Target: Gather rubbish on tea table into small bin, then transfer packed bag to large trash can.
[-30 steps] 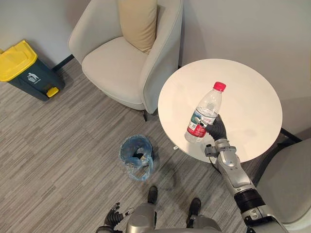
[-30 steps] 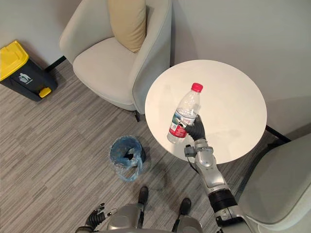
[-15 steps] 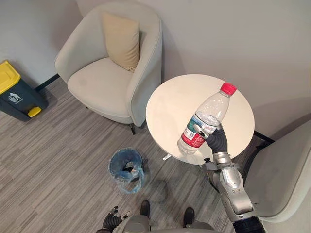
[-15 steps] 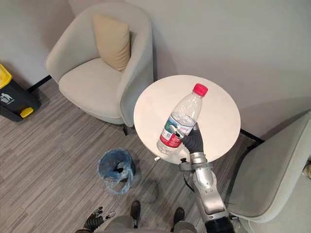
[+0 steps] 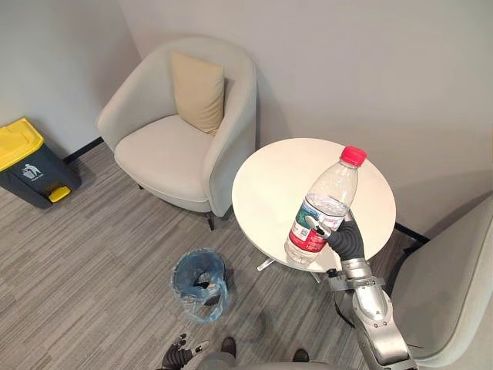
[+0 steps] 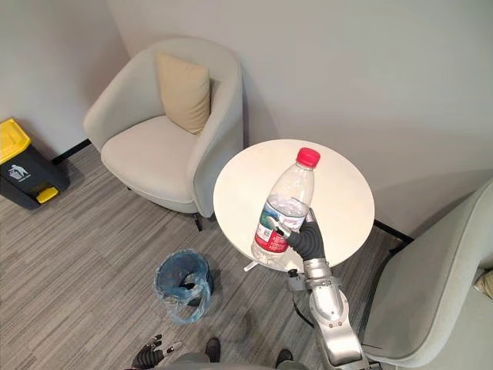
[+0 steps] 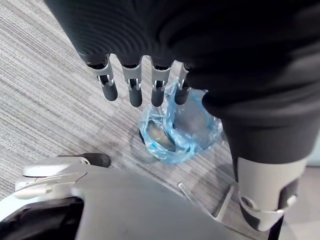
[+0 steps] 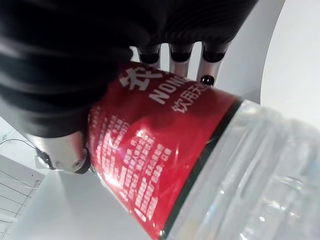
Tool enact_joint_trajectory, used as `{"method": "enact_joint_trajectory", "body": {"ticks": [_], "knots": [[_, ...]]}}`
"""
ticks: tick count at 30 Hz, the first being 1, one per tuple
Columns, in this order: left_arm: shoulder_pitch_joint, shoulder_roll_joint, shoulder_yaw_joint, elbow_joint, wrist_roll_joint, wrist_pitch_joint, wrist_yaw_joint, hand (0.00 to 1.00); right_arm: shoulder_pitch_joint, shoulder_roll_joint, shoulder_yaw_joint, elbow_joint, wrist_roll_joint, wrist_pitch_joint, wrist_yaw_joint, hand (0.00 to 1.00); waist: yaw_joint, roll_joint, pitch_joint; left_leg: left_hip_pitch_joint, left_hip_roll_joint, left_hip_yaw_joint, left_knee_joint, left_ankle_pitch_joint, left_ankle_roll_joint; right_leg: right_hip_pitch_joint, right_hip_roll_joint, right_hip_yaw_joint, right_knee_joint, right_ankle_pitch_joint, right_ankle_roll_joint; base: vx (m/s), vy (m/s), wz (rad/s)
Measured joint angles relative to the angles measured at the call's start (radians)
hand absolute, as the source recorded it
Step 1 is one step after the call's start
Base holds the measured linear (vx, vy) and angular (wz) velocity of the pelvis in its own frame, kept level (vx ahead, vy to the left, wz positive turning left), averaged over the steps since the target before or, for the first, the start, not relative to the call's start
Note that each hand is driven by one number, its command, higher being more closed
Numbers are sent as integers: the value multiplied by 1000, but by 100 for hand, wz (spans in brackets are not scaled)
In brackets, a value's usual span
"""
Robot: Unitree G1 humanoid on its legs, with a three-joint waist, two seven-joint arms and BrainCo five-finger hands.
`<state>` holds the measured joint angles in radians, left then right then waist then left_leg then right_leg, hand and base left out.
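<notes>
A clear plastic bottle (image 5: 323, 202) with a red cap and a red label is held tilted above the round white tea table (image 5: 269, 173). My right hand (image 5: 346, 240) is shut on its lower part; the right wrist view has the fingers (image 8: 177, 53) curled round the red label (image 8: 150, 145). On the floor left of the table stands the small bin (image 5: 199, 279), lined with a blue bag. My left hand (image 5: 179, 357) hangs low near it, fingers (image 7: 132, 86) straight and holding nothing, with the small bin (image 7: 180, 129) beneath them.
The large dark trash can (image 5: 27, 158) with a yellow lid stands by the wall at far left. A beige armchair (image 5: 166, 150) with a tan cushion is behind the table. A second grey chair (image 5: 454, 285) is close on the right.
The whole view has shifted as the camera moved. My right hand keeps its hold and has carried the bottle higher off the table. The left hand stays low.
</notes>
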<state>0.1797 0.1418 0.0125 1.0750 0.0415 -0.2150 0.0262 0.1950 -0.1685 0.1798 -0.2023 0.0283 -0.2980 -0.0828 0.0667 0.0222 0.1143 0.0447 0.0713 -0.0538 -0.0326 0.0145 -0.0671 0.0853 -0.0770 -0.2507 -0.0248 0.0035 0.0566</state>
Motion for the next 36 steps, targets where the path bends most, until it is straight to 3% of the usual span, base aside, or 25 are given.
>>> {"method": "enact_joint_trajectory", "body": {"ticks": [2, 6, 8, 10, 11, 12, 13, 14, 16, 19, 23, 25, 27, 28, 29, 31, 33, 34, 36], "knots": [[0, 0, -1, 7, 0, 0, 0, 0, 11, -3, 12, 0, 0, -1, 0, 100, -10, 4, -5, -41, -4, -30, 13, 1, -1, -9, -3, -31, 1, -9, 11, -79, -14, 35], [-20, 1, -13, 9, 1, -1, 1, 0, -15, -30, 16, 0, -7, -3, -8, 100, -20, 17, 1, -152, -11, -84, 50, 35, -3, -98, -15, -105, 71, -30, -4, -68, -24, 62], [-30, 1, -22, 14, 2, 0, 1, 0, -47, -38, 16, 6, -24, -3, -18, 100, -17, 23, 8, -188, -21, -29, 40, 83, 26, -135, -33, -136, 118, -58, -11, -60, 25, 64], [-35, 2, -39, 10, 10, -1, 3, 0, -93, -46, -4, 19, -44, -2, -35, 100, -26, 23, 9, -205, -52, 87, -3, 188, 101, -154, -68, -167, 154, -87, -28, -104, 58, 98], [-44, 2, -42, 8, 10, -1, 4, 0, -99, -44, -13, 18, -49, -3, -42, 100, -29, 21, 8, -198, -58, 121, -28, 195, 119, -160, -87, -190, 149, -83, -38, -93, 84, 90], [-49, 1, -42, 15, 11, 2, 5, 0, -120, -48, -26, 24, -59, -2, -50, 100, -28, 18, 12, -202, -49, 268, 28, 126, 151, -162, -104, -229, 150, -78, -32, 24, 80, 81], [-48, 1, -42, 15, 11, 4, 5, 0, -125, -46, -49, 26, -61, -1, -54, 100, -31, 19, 12, -184, -47, 369, 80, 71, 137, -149, -120, -254, 151, -68, -16, 110, 79, 88], [-41, -5, -42, 14, 11, 2, 10, 0, -127, -51, -65, 26, -65, 0, -63, 100, -35, 37, 9, -142, -42, 392, 25, 69, 91, -135, -109, -271, 146, -61, -6, 144, 50, 62], [-42, -8, -40, 15, 12, 3, 20, 0, -133, -50, -84, 36, -73, 2, -69, 100, -35, 49, 5, -115, -43, 381, -42, 79, 80, -131, -96, -281, 138, -50, 0, 6, 90, 26], [-41, 10, -41, 13, 20, 6, 21, 0, -132, -15, -83, 73, -84, 4, -67, 100, -42, 12, 11, -97, -58, 367, -58, 88, 67, -99, -94, -285, 105, -30, 17, -39, 65, 14], [-40, 9, -41, 14, 34, 9, 21, 0, -134, 7, -79, 121, -100, 18, -67, 100, -40, 13, 12, -73, -73, 363, -60, 75, 75, -81, -103, -272, 111, -32, 28, -40, 57, -2], [-39, 11, -42, 14, 40, 10, 20, 0, -128, 13, -76, 140, -100, 23, -67, 100, -40, 9, 17, -76, -79, 363, -30, 47, 108, -101, -139, -266, 195, -87, 39, -41, 63, 9], [-36, 24, -43, 15, 39, 13, 20, 0, -112, 14, -62, 140, -100, 25, -63, 100, -51, -12, 34, -86, -107, 351, 27, 5, 121, -129, -204, -254, 337, -170, 46, -40, 46, 25], [-34, 26, -44, 15, 40, 13, 20, 0, -109, 14, -60, 139, -100, 25, -60, 100, -53, -15, 36, -87, -113, 343, 41, -4, 123, -137, -211, -234, 365, -196, 44, 12, 7, 36], [-32, 28, -48, 16, 39, 13, 20, 0, -99, 17, -64, 137, -100, 24, -52, 100, -59, -16, 39, -97, -122, 319, 66, -18, 133, -146, -198, -165, 382, -238, 30, 51, 3, 66], [-29, 29, -50, 15, 38, 12, 19, 0, -80, 21, -68, 136, -100, 25, -46, 100, -71, -15, 41, -110, -136, 267, 108, -38, 144, -137, -165, -100, 375, -244, 9, 138, -10, 88], [-18, 28, -47, 15, 36, 15, 19, 0, -75, 11, -79, 136, -100, 30, -41, 100, -80, -11, 56, -100, -144, 200, 125, -53, 166, -184, -166, -68, 515, -253, -54, 198, -5, 81], [-18, 28, -51, 14, 31, 15, 18, 0, -69, 13, -91, 135, -99, 31, -39, 100, -88, 4, 64, -97, -128, 152, 141, -59, 167, -217, -119, -10, 541, -281, -59, 137, -26, 77], [-19, 29, -50, 18, 31, 15, 14, 0, -68, 5, -94, 138, -98, 31, -29, 100, -91, 1, 67, -77, -121, 108, 142, -61, 159, -258, -68, 54, 504, -274, -50, 171, -76, 92]]}}
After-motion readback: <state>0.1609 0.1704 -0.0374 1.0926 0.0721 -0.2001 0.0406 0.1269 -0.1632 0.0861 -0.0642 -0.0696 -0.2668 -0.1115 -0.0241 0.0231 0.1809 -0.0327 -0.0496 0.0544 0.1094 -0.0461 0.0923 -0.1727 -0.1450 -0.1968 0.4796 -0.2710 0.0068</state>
